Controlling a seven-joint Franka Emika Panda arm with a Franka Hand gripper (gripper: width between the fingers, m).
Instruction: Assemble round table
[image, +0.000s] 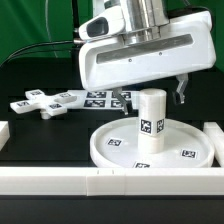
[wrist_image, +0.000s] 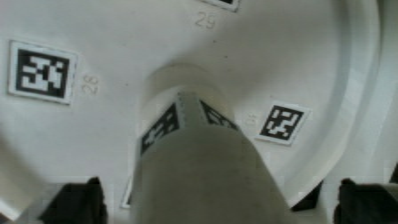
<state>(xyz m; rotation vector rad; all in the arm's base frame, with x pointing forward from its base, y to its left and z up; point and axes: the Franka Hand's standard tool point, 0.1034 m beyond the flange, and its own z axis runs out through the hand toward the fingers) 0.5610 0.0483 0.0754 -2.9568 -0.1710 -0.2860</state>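
Observation:
The large rimmed round disc (image: 108, 152) lies flat on the black table at the front. The short cylindrical post (image: 150, 125) stands upright on its middle. My gripper (image: 149, 97) hangs right above the post, with one finger on each side of its top. In the wrist view the post (wrist_image: 205, 165) rises between my dark fingertips (wrist_image: 71, 203), with a gap on both sides, and the disc (wrist_image: 107, 130) fills the background. My gripper (wrist_image: 217, 205) is open and holds nothing. The cross-shaped four-armed piece (image: 45, 102) lies flat at the exterior view's left.
The marker board (image: 100, 97) lies behind the disc, partly hidden by my gripper. Long white border rails run along the front (image: 100, 185), the exterior view's right (image: 212, 135) and its left edge (image: 3, 130).

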